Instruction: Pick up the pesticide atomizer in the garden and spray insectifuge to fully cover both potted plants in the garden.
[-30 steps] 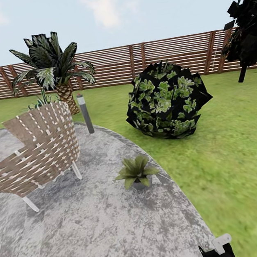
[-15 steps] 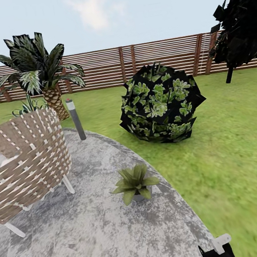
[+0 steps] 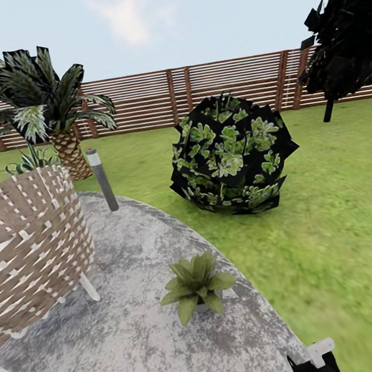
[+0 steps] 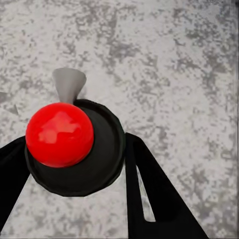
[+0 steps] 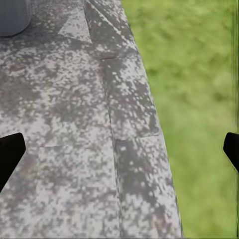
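A potted plant point(image 3: 195, 280), a small green rosette in a grey pot, stands near the edge of the round grey patio point(image 3: 133, 344). No insectifuge shows on its leaves. In the left wrist view my left gripper point(image 4: 74, 167) is shut on the pesticide atomizer point(image 4: 59, 134), which has a red ball top, a black body and a grey nozzle aimed at the paving. My right gripper point(image 5: 119, 149) is open over the patio's edge, its fingers wide apart, with a grey pot point(image 5: 12, 15) just ahead. Both grippers peek in at the head view's lower edge.
A woven chair point(image 3: 27, 247) stands on the patio at the left, with spiky green leaves point(image 3: 29, 160) behind it. A grey bollard lamp point(image 3: 102, 180) stands on the patio's rim, and a palm point(image 3: 41, 107) and a big dark-leaved shrub point(image 3: 232, 154) stand on the garden lawn point(image 3: 335, 216). A slatted fence point(image 3: 224, 87) closes the back.
The whole head view has shifted: chair, palm and lamp slid left and the potted plant sits lower and nearer, so the camera moved. Both grippers hold the same place in the picture.
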Tool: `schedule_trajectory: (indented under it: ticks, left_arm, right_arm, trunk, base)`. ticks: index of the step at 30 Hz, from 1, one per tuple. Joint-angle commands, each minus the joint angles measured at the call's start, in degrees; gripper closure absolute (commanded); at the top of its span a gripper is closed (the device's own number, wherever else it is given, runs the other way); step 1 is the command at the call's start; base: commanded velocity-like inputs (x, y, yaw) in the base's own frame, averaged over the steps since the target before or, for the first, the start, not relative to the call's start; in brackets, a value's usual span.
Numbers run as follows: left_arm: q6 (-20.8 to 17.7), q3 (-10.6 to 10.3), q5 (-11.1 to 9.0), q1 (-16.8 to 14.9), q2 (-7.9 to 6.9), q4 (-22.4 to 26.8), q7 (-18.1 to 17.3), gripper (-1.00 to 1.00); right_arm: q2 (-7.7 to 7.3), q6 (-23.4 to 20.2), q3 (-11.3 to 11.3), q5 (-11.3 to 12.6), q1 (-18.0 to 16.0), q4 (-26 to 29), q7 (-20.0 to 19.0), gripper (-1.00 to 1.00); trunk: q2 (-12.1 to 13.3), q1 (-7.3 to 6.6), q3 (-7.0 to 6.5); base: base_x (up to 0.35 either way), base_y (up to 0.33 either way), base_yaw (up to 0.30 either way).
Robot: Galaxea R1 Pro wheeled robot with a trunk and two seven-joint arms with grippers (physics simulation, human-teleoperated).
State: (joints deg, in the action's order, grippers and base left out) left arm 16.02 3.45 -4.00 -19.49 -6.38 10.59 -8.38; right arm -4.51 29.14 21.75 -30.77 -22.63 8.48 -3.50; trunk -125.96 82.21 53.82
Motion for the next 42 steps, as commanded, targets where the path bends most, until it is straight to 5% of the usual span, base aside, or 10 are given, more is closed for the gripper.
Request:
schedule_trajectory:
  ticks: [1,9,13,16,19,23,27,34,35,42]
  left_arm:
    - [0.07,0.37,-0.44,-0.02,-0.01,-0.05,-0.56,1.00]
    - [-0.33,-0.76,1.06,-0.79,-0.54,1.85,-1.30,1.00]
    - [-0.89,-4.87,12.18,-1.43,-2.49,2.60,-8.03,1.00]
    - [-4.72,-5.45,23.41,-6.13,-2.72,3.28,-20.42,1.00]
    - [-8.92,-5.47,31.58,-7.64,-2.03,5.80,-26.82,1.00]
    - [-13.40,-5.46,35.23,-7.91,-1.18,11.67,-32.53,1.00]
    - [-16.75,-6.46,38.74,-7.93,-0.58,16.12,-37.43,1.00]
    - [-17.39,-10.38,44.39,-7.93,1.66,16.99,-38.55,1.00]
    - [-17.52,-11.39,44.96,-7.93,1.80,16.99,-38.52,1.00]
    - [-18.12,-13.61,46.05,-7.93,3.97,17.17,-38.41,1.00]
  right_arm:
    - [-0.02,0.21,0.48,-0.16,-0.05,-0.04,-0.37,-1.00]
    - [0.35,0.12,0.26,-0.39,-0.05,0.17,-0.62,-1.00]
    - [0.56,-0.04,-3.10,-3.53,-0.14,4.82,-4.74,-1.00]
    - [1.53,-0.49,-7.77,-6.42,-0.99,14.23,-26.96,-1.00]
    - [3.21,-3.46,-12.13,-7.14,-1.24,18.82,-34.31,-1.00]
    - [4.38,-5.05,-20.25,-7.47,-1.49,21.50,-35.45,-1.00]
    - [5.23,-6.33,-21.75,-7.49,-1.64,21.86,-36.40,-1.00]
    - [9.45,-20.06,-22.12,-7.60,-3.40,27.60,-45.39,-1.00]
    - [9.85,-21.04,-22.15,-7.61,-3.49,28.29,-46.42,1.00]
    - [10.59,-22.77,-22.19,-7.59,-3.65,29.65,-52.12,1.00]
  trunk:
    - [-0.02,0.02,0.00]
    - [-0.02,0.02,-0.16]
    - [-0.02,0.02,-0.16]
    - [-0.02,0.02,-0.16]
    - [-0.02,0.02,-0.16]
    - [-0.02,0.02,-0.16]
    - [-0.02,0.02,-0.16]
    - [-0.02,0.02,-0.16]
    - [-0.02,0.02,-0.16]
    - [-0.02,0.02,-0.16]
  base:
    - [0.185,0.000,-0.208]
    - [0.030,0.000,-0.078]
    - [0.000,0.000,-0.001]
    - [0.000,0.000,0.000]
    - [0.000,0.000,0.000]
    - [0.000,0.000,0.000]
    - [0.000,0.000,0.000]
    - [0.000,0.000,0.000]
    - [0.000,0.000,0.000]
    - [0.000,0.000,0.000]
